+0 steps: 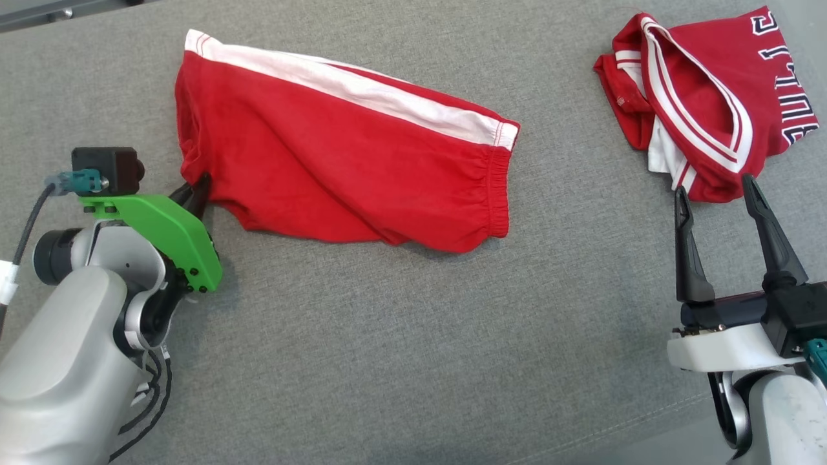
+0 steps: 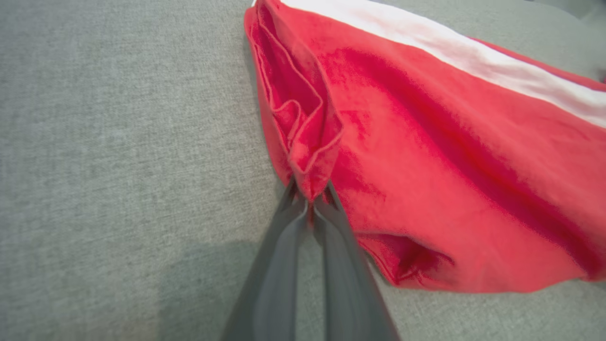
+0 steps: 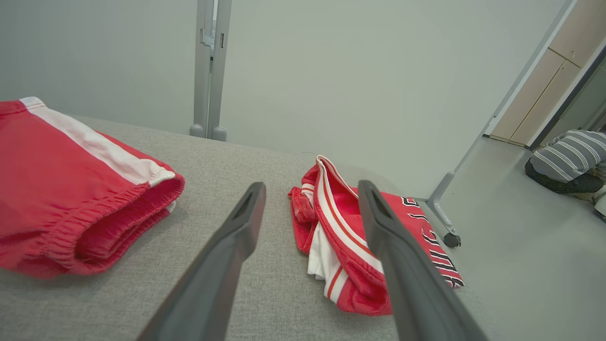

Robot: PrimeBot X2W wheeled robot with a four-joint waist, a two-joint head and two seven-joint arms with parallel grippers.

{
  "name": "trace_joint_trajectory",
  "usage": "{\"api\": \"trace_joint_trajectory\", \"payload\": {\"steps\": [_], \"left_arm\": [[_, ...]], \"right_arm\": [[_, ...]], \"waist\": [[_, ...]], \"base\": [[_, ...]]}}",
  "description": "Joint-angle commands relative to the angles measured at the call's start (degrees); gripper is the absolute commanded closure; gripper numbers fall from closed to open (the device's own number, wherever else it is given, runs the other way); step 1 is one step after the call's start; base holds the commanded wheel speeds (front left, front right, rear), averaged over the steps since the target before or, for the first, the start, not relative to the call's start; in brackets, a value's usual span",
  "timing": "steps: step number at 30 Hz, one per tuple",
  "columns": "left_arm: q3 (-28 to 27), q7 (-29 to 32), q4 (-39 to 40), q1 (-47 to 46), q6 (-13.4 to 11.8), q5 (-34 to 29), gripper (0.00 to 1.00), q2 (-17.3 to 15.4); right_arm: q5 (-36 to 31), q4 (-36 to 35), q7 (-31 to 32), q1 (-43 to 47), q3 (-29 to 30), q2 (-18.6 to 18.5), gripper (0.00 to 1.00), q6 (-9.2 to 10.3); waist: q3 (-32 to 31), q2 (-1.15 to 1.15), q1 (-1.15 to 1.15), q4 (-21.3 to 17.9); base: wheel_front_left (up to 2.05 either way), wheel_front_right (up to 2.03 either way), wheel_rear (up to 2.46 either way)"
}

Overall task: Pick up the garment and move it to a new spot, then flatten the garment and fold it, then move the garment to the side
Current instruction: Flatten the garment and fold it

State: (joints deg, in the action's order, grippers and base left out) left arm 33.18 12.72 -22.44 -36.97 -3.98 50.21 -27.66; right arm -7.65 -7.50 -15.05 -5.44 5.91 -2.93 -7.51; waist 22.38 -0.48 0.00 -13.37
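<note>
Left claw [image 1: 197, 190] clenched on corner of red shorts [image 1: 336, 168], right claw [image 1: 714, 186] spread wide, empty, near red jersey [image 1: 704, 97]

Place: I read this as a robotics lab or test room, not a home.
Work surface: a wide table top [image 3: 265, 161] covered in plain grey fabric.
Staging: red shorts [image 1: 336, 168] and a folded red jersey [image 1: 711, 97] lie on it well apart, like test pieces.
Walls: a bare pale wall [image 3: 355, 71] behind the table.
Fixtures: an upright metal post [image 3: 202, 85] at the far edge, and a slanted frame leg ending in a caster wheel [image 3: 451, 240].
Floor: smooth grey floor [image 3: 511, 227].
Storage: flat wood-tone cabinets [image 3: 535, 94] at my far right.
People: none in view, just a striped cloth item in a pile on the floor by the cabinets.
</note>
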Motion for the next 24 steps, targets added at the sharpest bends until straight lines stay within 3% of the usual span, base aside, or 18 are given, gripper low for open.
{"api": "trace_joint_trajectory", "payload": {"steps": [1,7,13,20,24], "left_arm": [[0.2,-0.5,-0.3,-0.2,0.1,-0.6,1.00,0.2],[2.9,-2.2,-0.4,1.9,-1.9,-4.1,1.00,0.3],[2.0,-5.6,5.0,9.2,-6.9,-3.1,1.00,1.7],[2.1,-12.4,12.1,20.7,-12.3,-2.6,1.00,5.3],[4.5,-14.1,13.9,25.1,-13.2,-3.2,1.00,7.7]], "right_arm": [[0.4,0.3,-0.2,0.8,0.2,0.0,0.00,0.04],[1.1,1.5,-0.2,2.1,1.0,0.0,0.00,0.04],[1.8,1.6,-0.2,4.2,2.6,0.0,0.00,0.04],[1.1,1.9,-0.2,6.4,3.6,0.0,0.00,0.04],[0.5,2.2,-0.2,7.8,4.0,0.0,0.00,0.04]], "waist": [[-1.0,0.48,0.00,0.6],[-3.7,0.48,0.00,2.2],[-5.9,0.48,0.00,4.9],[-8.0,0.48,0.00,9.1],[-8.8,0.48,0.00,12.1]], "base": [[0.00,0.00,0.00],[0.00,0.00,0.00],[0.00,0.00,0.00],[0.00,0.00,0.00],[0.00,0.00,0.00]]}}
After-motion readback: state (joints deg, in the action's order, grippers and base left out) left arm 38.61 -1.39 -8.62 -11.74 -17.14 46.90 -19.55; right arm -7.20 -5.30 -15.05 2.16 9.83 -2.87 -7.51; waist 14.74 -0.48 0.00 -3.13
